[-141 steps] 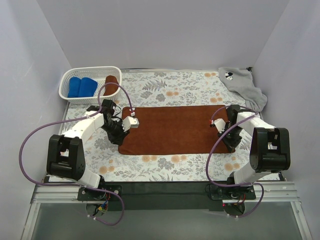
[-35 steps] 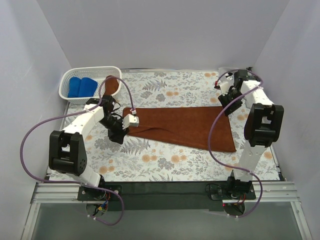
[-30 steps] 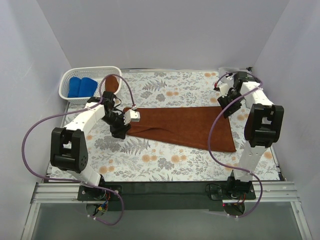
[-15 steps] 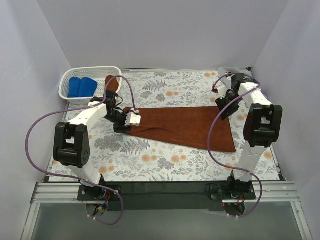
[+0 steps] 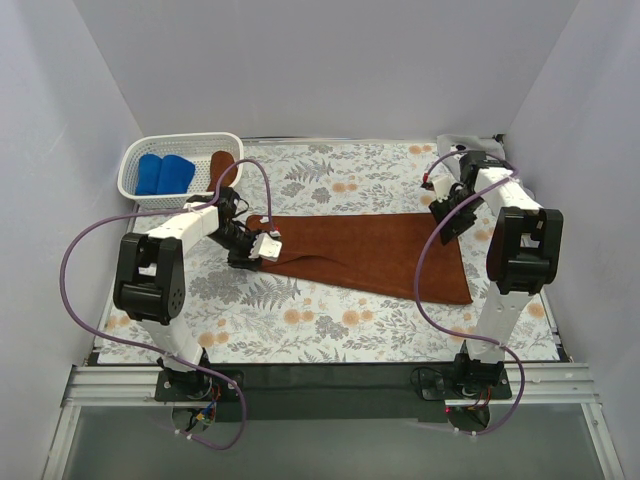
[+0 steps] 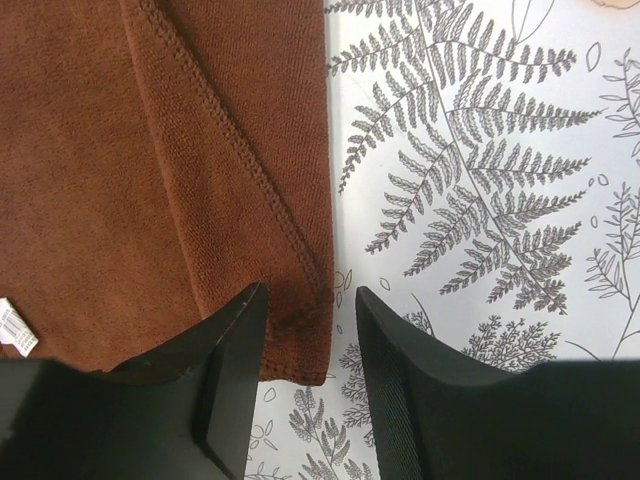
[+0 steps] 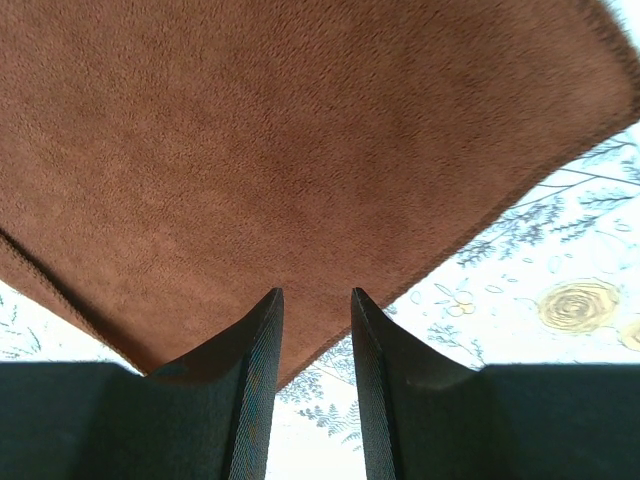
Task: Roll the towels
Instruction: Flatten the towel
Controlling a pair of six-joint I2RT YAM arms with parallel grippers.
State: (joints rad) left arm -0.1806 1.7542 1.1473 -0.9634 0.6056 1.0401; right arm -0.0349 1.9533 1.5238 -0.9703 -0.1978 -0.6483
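**Two robot arms at the ends of a rust-brown towel**

A rust-brown towel [image 5: 370,250] lies spread across the middle of a floral tablecloth [image 5: 330,320], its long side running left to right. The left gripper [image 5: 262,248] sits low at the towel's left end. There a strip of cloth is folded over, and the hemmed corner lies between the partly parted jaws; I cannot tell whether they pinch it. The right gripper [image 5: 445,215] is partly open just above the far right corner. In the far left corner a white basket [image 5: 135,165] holds two rolled blue towels [image 5: 165,173] and a rust-brown roll [image 5: 222,168]. A grey towel [image 5: 452,141] shows in the far right corner, mostly hidden behind the right arm.
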